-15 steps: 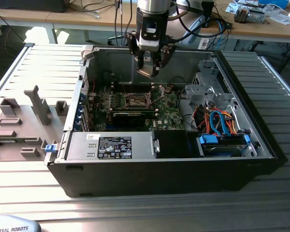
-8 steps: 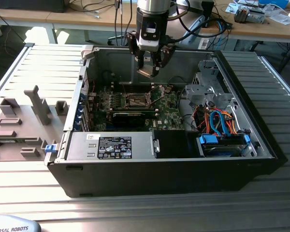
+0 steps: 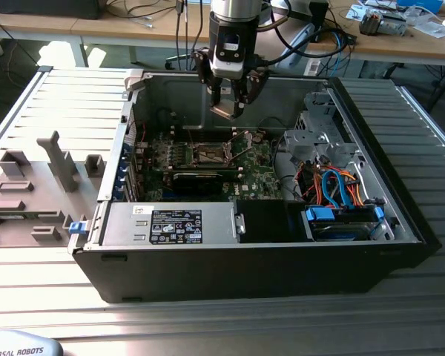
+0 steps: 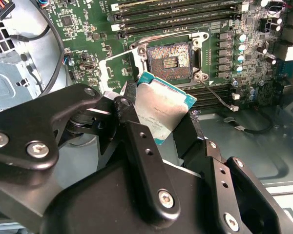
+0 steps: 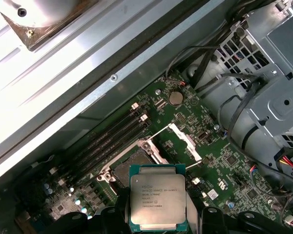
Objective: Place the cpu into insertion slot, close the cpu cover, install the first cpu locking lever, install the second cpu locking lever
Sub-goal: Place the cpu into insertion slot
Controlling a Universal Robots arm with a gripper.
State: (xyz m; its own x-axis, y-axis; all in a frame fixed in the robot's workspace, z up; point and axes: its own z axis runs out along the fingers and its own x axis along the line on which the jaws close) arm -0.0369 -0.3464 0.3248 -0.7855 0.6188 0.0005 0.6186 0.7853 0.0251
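in the exterior view the black two-fingered gripper (image 3: 228, 105) hangs inside the open black-and-grey metal computer case (image 3: 208, 274), high above the square, pin-filled insertion slot (image 3: 208, 153) on the green motherboard (image 3: 259, 174). the small flat silver-topped cpu (image 3: 225, 111) is pinched at its tips. in the second wrist view the fingers (image 4: 136, 131) are clamped on two opposite edges of the cpu (image 4: 163, 109), which sits tilted, overlapping the near edge of the slot's frame; the slot lies bare. in the first wrist view the cpu (image 5: 157, 202) overlaps one edge of the slot, and the thin silvery square-framed cpu cover (image 5: 184, 138) stands open just beside the slot. the risk, as i judge it, is a crooked landing: a tilted or misaligned chip could sit askew in the slot and bend its fine contacts, or shift in the grip if it catches the slot's rim.
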